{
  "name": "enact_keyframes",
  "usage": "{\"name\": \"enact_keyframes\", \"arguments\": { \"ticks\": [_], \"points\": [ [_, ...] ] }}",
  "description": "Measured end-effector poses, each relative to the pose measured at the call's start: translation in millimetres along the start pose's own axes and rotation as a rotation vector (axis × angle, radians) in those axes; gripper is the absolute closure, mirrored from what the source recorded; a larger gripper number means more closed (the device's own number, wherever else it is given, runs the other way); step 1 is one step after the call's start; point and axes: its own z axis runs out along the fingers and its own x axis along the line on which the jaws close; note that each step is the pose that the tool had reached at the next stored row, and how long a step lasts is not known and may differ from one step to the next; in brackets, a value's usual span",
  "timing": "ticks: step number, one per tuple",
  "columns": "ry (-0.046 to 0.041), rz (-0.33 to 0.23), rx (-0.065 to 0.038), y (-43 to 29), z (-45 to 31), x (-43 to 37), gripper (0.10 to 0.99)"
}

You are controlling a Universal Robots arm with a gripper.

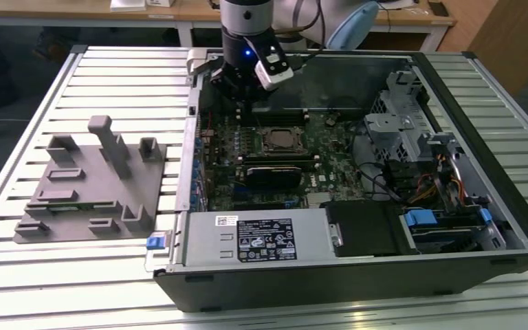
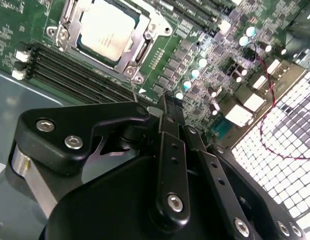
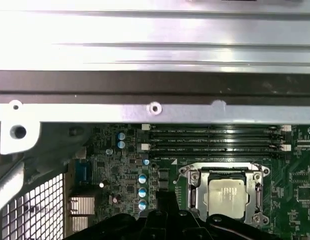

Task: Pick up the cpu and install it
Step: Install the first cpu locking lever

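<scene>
The cpu (image 1: 280, 139) lies flat in the black metal-framed socket in the middle of the motherboard, its pale silvery top facing up. Both wrist views show the cpu (image 2: 106, 27) (image 3: 227, 197) inside the frame. My gripper (image 1: 245, 108) hangs above the board near the case's far wall, a short way off from the socket toward the exterior view's left. Its fingers (image 2: 165, 107) are shut, touch the cpu nowhere and have nothing between them. In the first wrist view the gripper (image 3: 167, 202) is a dark tip beside the socket.
The open computer case (image 1: 484, 227) lies on a slatted metal table. A grey fixture block (image 1: 90, 182) with upright posts stands at the exterior view's left. Memory slots (image 3: 215, 140) run beside the socket. A power supply (image 1: 255, 236) and drive cage (image 1: 401, 130) fill the case's near and right parts.
</scene>
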Motion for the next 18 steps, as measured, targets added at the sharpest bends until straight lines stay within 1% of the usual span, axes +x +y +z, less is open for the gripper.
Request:
{"name": "enact_keyframes", "arguments": {
  "ticks": [6, 7, 15, 18],
  "points": [
    [-0.0001, 0.0, 0.0, 8.7, 0.9, 3.0, 0.98],
    [0.0, 0.0, 0.0, 9.3, 0.9, 3.0, 0.98],
    [0.0, 0.0, 0.0, 10.2, 0.9, 2.9, 0.98],
    [0.0, 0.0, 0.0, 10.3, 1.0, 1.6, 0.98]
  ]
}}
